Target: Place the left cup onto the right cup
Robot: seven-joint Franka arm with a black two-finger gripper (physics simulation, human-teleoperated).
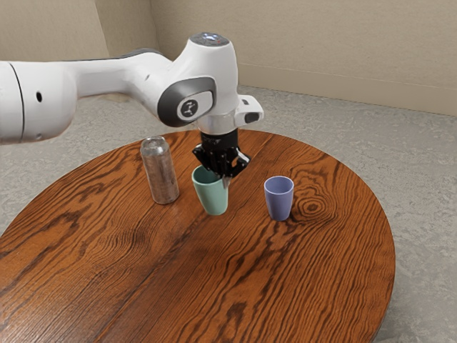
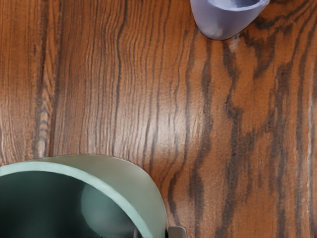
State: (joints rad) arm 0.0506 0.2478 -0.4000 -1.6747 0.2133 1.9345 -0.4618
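A green cup (image 1: 211,191) stands between a metal can and a purple cup (image 1: 278,197) on the round wooden table (image 1: 214,286). My black gripper (image 1: 221,174) comes down from above onto the green cup's rim on the side facing the purple cup, shut on the cup's wall. The green cup leans slightly; I cannot tell whether its base touches the table. In the wrist view the green cup's open mouth (image 2: 84,198) lies just under my hand, and the purple cup (image 2: 225,17) is a short way beyond it, upright and apart from it.
A silver metal can (image 1: 159,170) stands upright close to the green cup, toward the exterior view's left. The wooden table has wide bare room in front of the cups. Grey carpet and a beige wall lie behind.
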